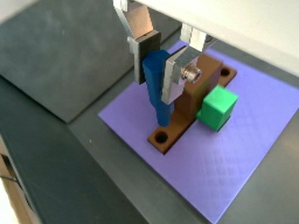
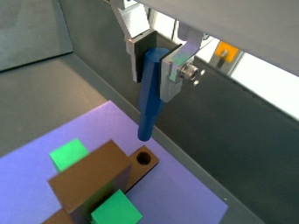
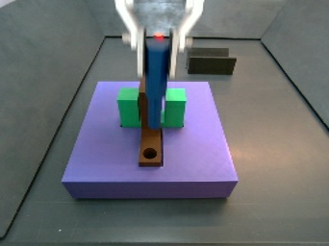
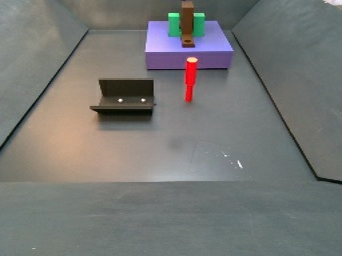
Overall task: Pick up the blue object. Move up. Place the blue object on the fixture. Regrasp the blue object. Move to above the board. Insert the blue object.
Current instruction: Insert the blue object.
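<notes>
So the end effector (image 2: pixel 162 59) is hanging over the board (image 1: pixel 233 175) with its two silver fingers (image 1: pixel 177 72) pinching the top of the blue peg (image 2: pixel 149 96), which hangs upright. In a wrist view the peg's lower tip sits above and just off to one side of the round hole (image 2: pixel 143 158) at the end of the brown bar (image 3: pixel 152 149), not in it yet. In a side view the peg lines up along the bar, between the green blocks (image 3: pixel 172 109) and the hole. The fixture (image 4: pixel 123 97) sits empty, well away from the board, and a red peg (image 4: pixel 191 79) stands upright on the floor between fixture and board, nearer the board.

My guess is this is the lining-up bit right before insertion. What could go wrong: the tip looks slightly off the hole, so pushing straight down might jam it on the bar's rim. With the grip only at the top, the peg could tilt or slip between the pads. The green blocks are also close to the fingers.
</notes>
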You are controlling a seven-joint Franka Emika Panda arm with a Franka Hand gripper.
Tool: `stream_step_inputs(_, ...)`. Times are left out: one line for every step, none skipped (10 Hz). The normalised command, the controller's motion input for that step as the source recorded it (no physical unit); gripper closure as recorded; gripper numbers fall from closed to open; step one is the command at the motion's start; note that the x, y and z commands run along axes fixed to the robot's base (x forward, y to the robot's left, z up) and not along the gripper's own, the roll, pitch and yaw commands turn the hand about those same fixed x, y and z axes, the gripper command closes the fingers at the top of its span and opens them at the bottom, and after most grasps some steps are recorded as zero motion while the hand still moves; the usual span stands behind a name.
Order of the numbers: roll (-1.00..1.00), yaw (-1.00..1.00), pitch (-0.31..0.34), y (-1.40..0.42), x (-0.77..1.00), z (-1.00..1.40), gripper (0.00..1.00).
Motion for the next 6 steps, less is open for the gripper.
stream_step_inputs(0.0, 0.13, -0.18, -0.13, 0.0, -0.49, 1.0)
stream_step_inputs(0.01, 0.13, -0.147, -0.11, 0.0, -0.38, 1.0)
stream_step_inputs(0.07, 0.12, -0.07, -0.09, 0.0, -0.23, 1.0)
stream_step_inputs(0.09, 0.11, -0.031, -0.1, 0.0, -0.15, 1.0)
stream_step_inputs(0.12, 0.11, 0.0, -0.09, 0.05, -0.08, 1.0)
stream_step_inputs(0.12, 0.13, 0.0, -0.03, 0.04, -0.1, 1.0)
